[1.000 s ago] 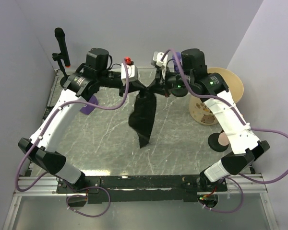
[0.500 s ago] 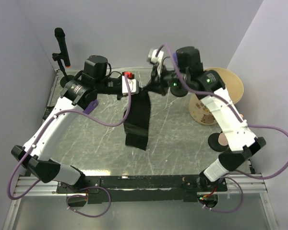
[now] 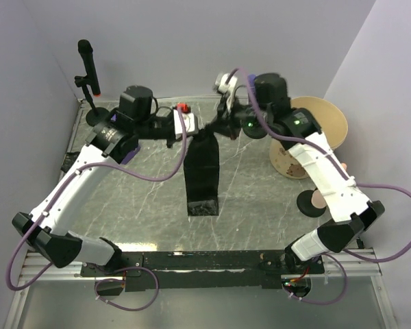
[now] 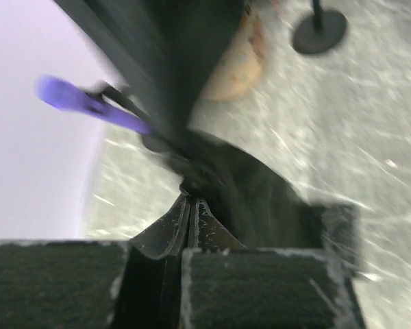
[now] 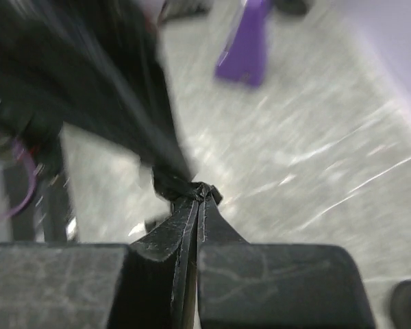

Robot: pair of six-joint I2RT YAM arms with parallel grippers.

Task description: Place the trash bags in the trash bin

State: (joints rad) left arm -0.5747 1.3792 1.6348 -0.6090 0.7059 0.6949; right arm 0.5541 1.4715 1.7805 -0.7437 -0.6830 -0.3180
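My left end effector [image 3: 194,127] and right end effector [image 3: 224,126] are both clenched tight on the top edge of one trash bag [image 3: 202,171]. It hangs between them over the counter [image 3: 137,199]. The trash bin [image 3: 329,127] sits well apart by the right edge, beyond my right arm. Counter surface shows on both sides of the bag.

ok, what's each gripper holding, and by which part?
Both the left gripper and right gripper pinch the trash bag by its top end; the rest hangs down.
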